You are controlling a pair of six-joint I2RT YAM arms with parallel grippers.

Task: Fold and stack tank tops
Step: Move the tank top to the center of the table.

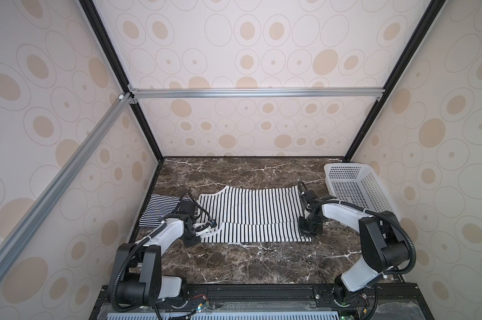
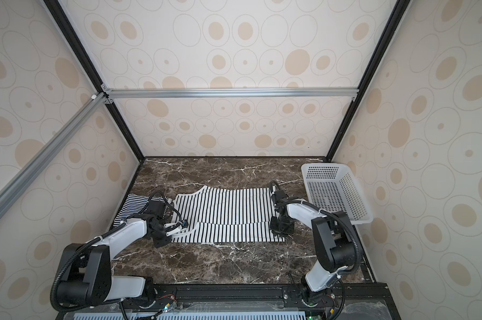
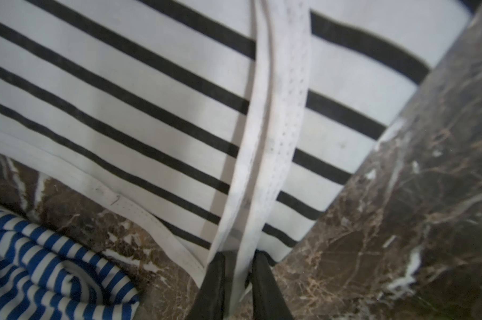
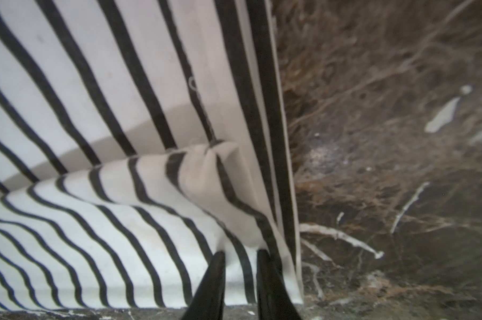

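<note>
One fine-striped top (image 1: 156, 207) is lying on the counter (image 1: 248, 266) at nine o'clock of the wide-striped top (image 1: 251, 210). Left end effector (image 3: 238, 257) is narrowly straddling its white trim (image 3: 276, 124), grip unclear; right end effector (image 4: 241, 253) is pinching the hem (image 4: 234, 210). Uneven release is risking a skewed fold.

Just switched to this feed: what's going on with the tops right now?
Both arms are on the white top with wide black stripes, spread on the marble table. The left tool pinches its white trim at one end; the right tool pinches the fabric at the opposite end, where a flap is lifted. The strip nearest the robot looks folded over. The fine-striped navy top lies folded on the robot's left, and the white basket sits far right.
</note>
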